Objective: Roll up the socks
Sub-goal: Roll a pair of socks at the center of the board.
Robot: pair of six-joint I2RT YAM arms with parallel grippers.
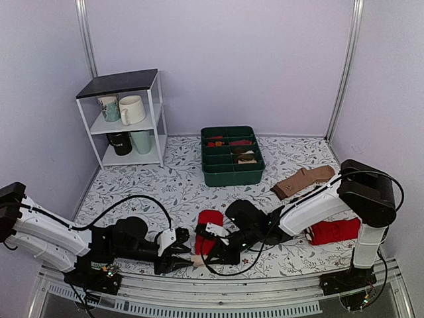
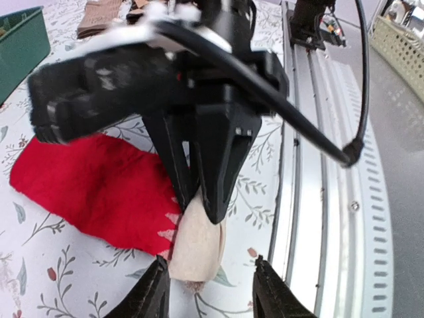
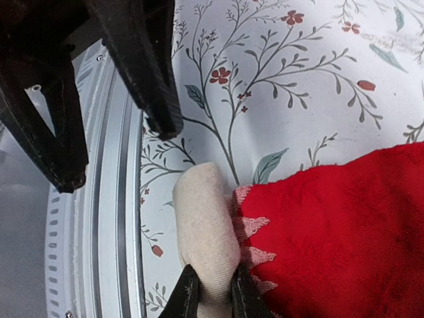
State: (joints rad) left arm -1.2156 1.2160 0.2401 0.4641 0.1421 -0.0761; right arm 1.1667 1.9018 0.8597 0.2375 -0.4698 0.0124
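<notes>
**Figure: Right gripper clamped on the beige end of the socks, left gripper standing open opposite**

The socks [image 1: 210,228] lie flat on the flower-patterned table [image 1: 179,185], between the two arms and close to the metal rail [image 1: 218,306] along the near edge. Their red length points away from the rail. The beige end [image 3: 204,228], edged with pale, tooth-like points, lies nearest the rail.

The right gripper [image 3: 213,299] is clamped on this beige end, its two fingers pressed against the cloth from either side, as the right wrist view shows. The left gripper [image 2: 212,295] faces it from the opposite side with its jaws apart. In the left wrist view its fingertips [image 2: 154,295] stand either side of the beige tip, and no contact is visible. Whether one sock or two lie stacked cannot be told.

Farther back stand a green tray [image 1: 232,175] with compartments and a white shelf [image 1: 119,83] holding mugs [image 1: 131,109]. A brown argyle sock [image 1: 303,182] lies to the right of the tray. All-red socks [image 1: 334,230] lie beside the right arm's base.
</notes>
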